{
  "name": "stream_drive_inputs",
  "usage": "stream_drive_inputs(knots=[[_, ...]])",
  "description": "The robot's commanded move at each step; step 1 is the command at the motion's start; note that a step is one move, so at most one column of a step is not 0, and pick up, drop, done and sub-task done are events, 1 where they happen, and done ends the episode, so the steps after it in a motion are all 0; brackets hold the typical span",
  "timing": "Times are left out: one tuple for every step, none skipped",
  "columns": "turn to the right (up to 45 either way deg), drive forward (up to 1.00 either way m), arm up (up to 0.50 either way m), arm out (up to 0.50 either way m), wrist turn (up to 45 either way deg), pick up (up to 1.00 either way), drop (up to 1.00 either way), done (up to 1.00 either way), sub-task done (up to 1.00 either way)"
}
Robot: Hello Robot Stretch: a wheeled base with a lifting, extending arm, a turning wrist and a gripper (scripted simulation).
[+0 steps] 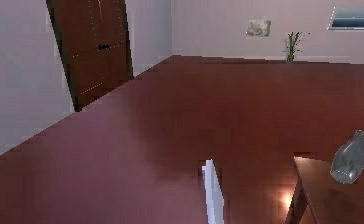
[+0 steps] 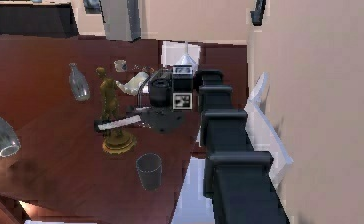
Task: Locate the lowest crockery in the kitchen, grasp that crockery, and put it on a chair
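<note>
Dark red-brown bench [image 2: 40, 55] under my arm here. A dark grey cup [image 2: 148, 170] stands on it, just beside the golden statuette [image 2: 115, 115]. My claw [image 2: 130, 120] is right at that statuette, and I can't tell whether it's gripping anything. Clear bottle [image 2: 80, 82] farther out, white chair [image 1: 212, 195] beside the bench.

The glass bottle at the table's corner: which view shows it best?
The forward view: the glass bottle stands nearly whole on the table. The arm side view's left edge cuts what is likely the same bottle.
</note>
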Motion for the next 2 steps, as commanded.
stream_drive_inputs(knots=[[0.0, 0.00, 0.00, 0.00, 18.0, 0.00, 0.00, 0.00, 0.00], [0.0, 0.00, -0.30, 0.00, 0.0, 0.00, 0.00, 0.00, 0.00]])
